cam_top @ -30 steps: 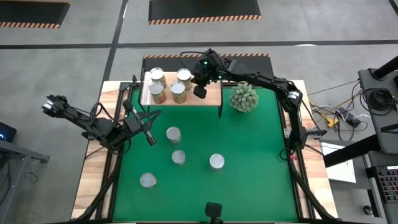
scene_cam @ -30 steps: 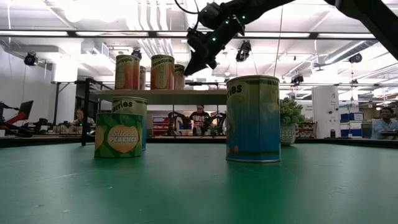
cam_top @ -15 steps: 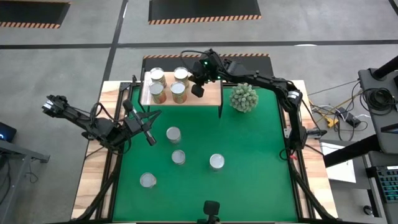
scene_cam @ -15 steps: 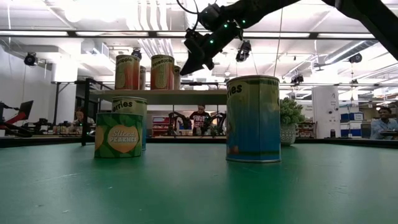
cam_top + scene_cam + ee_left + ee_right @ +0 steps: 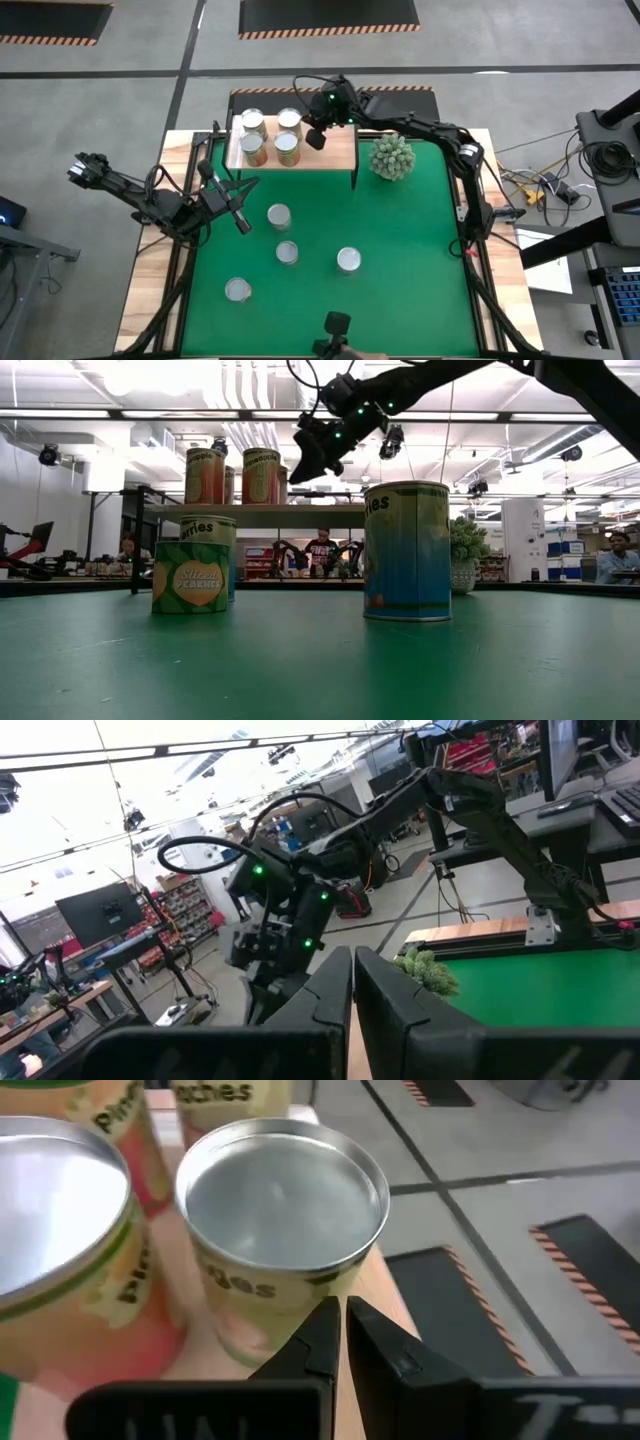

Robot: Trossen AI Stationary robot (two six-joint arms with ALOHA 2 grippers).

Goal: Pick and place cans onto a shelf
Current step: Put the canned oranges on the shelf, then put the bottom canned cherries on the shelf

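The wooden shelf stands at the table's far edge on black legs and bears several cans, upright on their bases. They also show in the low view. My right gripper is shut and empty. It hovers over the shelf, just right of the far right can, with its fingertips beside that can's label. More cans stand on the green mat. My left gripper waits, shut and empty, left of the mat's cans.
A spiky green plant stands on the mat right of the shelf. Two cans stand close to the low camera. The shelf's right half is bare wood. People sit in the room beyond the table.
My right gripper has moved a little toward the table's far left over the shelf, closer to the far right can, with its fingers staying shut. That can has moved a little left; the other cans have not moved.
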